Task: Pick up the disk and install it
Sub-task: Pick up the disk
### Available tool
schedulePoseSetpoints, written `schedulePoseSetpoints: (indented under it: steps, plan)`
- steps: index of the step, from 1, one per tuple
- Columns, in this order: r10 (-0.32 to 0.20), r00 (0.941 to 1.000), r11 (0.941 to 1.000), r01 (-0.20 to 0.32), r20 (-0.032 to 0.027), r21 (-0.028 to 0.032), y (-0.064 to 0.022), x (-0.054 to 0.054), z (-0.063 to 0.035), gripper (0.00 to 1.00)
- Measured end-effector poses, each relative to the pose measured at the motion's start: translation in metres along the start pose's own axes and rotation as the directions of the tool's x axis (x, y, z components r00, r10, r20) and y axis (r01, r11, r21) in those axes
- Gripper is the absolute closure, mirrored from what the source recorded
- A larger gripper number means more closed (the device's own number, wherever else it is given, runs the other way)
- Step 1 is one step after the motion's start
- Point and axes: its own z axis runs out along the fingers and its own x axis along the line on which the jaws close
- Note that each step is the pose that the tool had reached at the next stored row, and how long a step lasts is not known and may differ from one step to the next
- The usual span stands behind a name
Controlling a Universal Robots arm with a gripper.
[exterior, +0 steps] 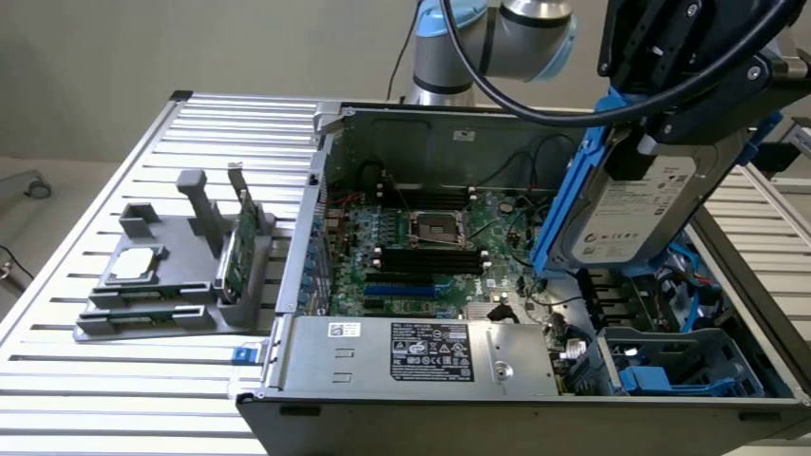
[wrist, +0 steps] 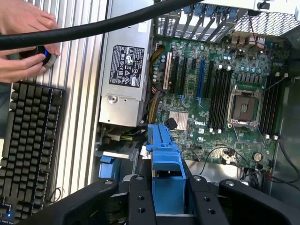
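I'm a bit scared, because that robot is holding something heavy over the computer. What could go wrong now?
The black gripper holds the large silver-grey metal disk with blue plastic side rails above the open grey metal computer case. If it slipped, it might hit the green motherboard. The thick black cable looping beside the gripper could snag. The disk hangs tilted, so it may catch the blue plastic drive bay.

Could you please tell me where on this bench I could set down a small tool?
Bare slats lie on the table between the grey stand and the edge nearest the exterior camera, and beyond the stand beside the open case. Inside the case is crowded: motherboard, power supply, the held disk above.
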Motion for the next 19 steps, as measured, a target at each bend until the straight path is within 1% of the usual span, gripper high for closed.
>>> schedulePoseSetpoints:
  steps: [4,6,12,16,19]
  plan:
    - [0.0,1.0,1.0,0.0,0.0008,-0.0061,-0.0099,0.004,-0.0004,0.67]
    - [0.0,1.0,1.0,0.0,0.0009,-0.0079,-0.0125,0.007,-0.0005,0.67]
    - [0.003,1.0,0.9999,-0.003,0.0016,-0.0121,-0.0122,0.024,0.0002,0.67]
    - [0.008,1.0,0.9999,-0.008,0.0018,-0.0126,-0.0113,0.034,0.0011,0.67]
    - [0.011,0.9999,0.9999,-0.011,0.0021,-0.0126,-0.0128,0.038,0.0023,0.67]
